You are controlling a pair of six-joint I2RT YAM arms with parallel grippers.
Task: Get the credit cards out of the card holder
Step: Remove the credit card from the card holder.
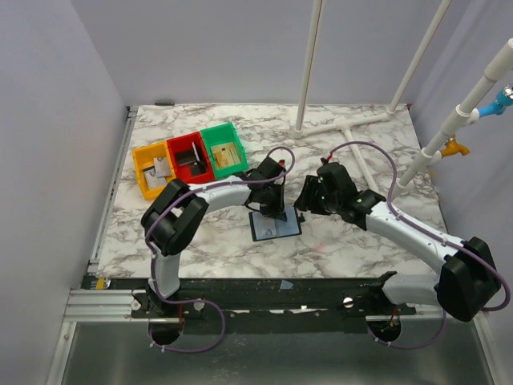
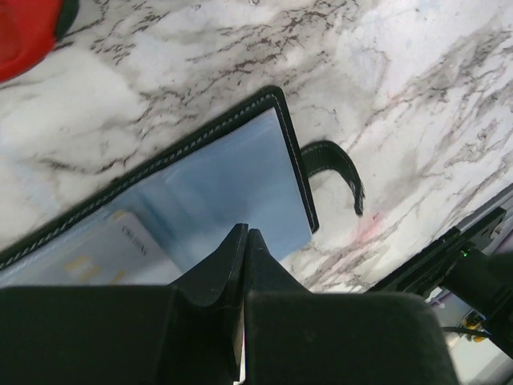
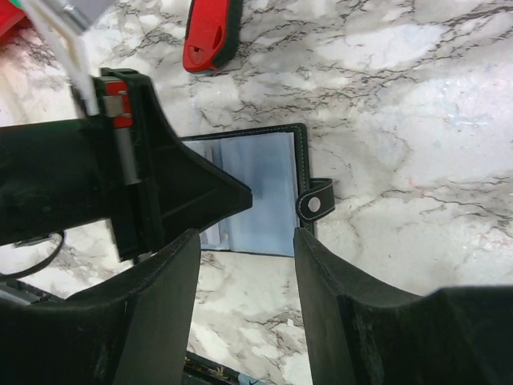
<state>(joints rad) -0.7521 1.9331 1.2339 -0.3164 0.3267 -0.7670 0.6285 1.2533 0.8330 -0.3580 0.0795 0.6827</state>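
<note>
Top view, surface: white marble-patterned table (image 1: pixel 361 128) with grey veins, fenced by a metal rail (image 1: pixel 104 301) at the bottom of the frame.
Top view, room: plain lilac-grey walls on three sides; a white pipe frame (image 1: pixel 309 64) stands on the far edge, upper middle to upper right.
Top view, bins: orange bin (image 1: pixel 149 172), red bin (image 1: pixel 189 159) and green bin (image 1: pixel 224 149) in a touching row, upper left of centre.
Top view, card holder: card holder (image 1: pixel 275 227) lies open and flat at the centre of the frame, well apart from the bins.
Top view, arms: left gripper (image 1: pixel 275 210) points down onto the card holder; right gripper (image 1: pixel 309 197) hangs just to its right.
Left wrist view, hand: left gripper (image 2: pixel 244 241) has its fingers pressed together, tip at the bluish inner pocket; nothing visibly pinched.
Left wrist view, card holder: card holder (image 2: pixel 224 184) fills the middle, a pale credit card (image 2: pixel 96 257) showing in the lower-left pocket, strap (image 2: pixel 337 164) curling off its right edge.
Left wrist view, surface: veined marble all around; red-and-black tool (image 2: pixel 24 32) at the upper left corner.
Right wrist view, hand: right gripper (image 3: pixel 247 241) has its fingers spread, with nothing between them.
Right wrist view, card holder: card holder (image 3: pixel 264 192) is in mid frame, half hidden by the left gripper (image 3: pixel 240 194); the snap strap (image 3: pixel 317 202) is on its right.
Right wrist view, surface: marble; red-and-black tool (image 3: pixel 210 32) lies at the top, apart from the card holder.
</note>
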